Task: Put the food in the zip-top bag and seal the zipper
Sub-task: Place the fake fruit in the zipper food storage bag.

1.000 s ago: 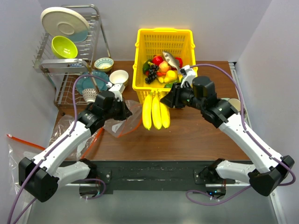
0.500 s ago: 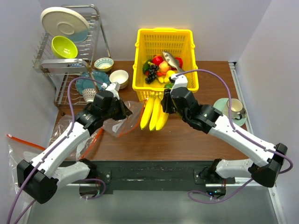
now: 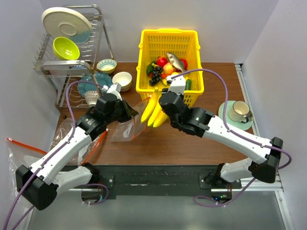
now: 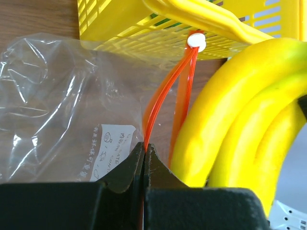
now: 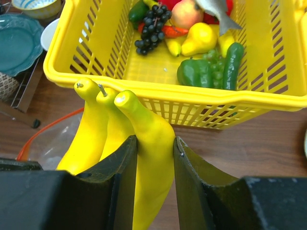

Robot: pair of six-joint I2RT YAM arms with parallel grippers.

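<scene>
The right gripper (image 5: 156, 143) was clamped on one banana of the banana bunch (image 3: 153, 111). In the top view the bunch hung just left of centre, in front of the yellow basket (image 3: 169, 32) and right beside the mouth of the zip-top bag (image 3: 128, 127). The bag trailed down to the table (image 3: 192, 148). The left gripper (image 4: 144, 152) was pinched together on the bag's mouth edge, and above it the zipper (image 4: 165, 91) rose with its two strips parted. In the upper part of the right wrist view, the pear-like fruit (image 5: 199, 38) and green grapes (image 5: 214, 67) lay in the basket.
</scene>
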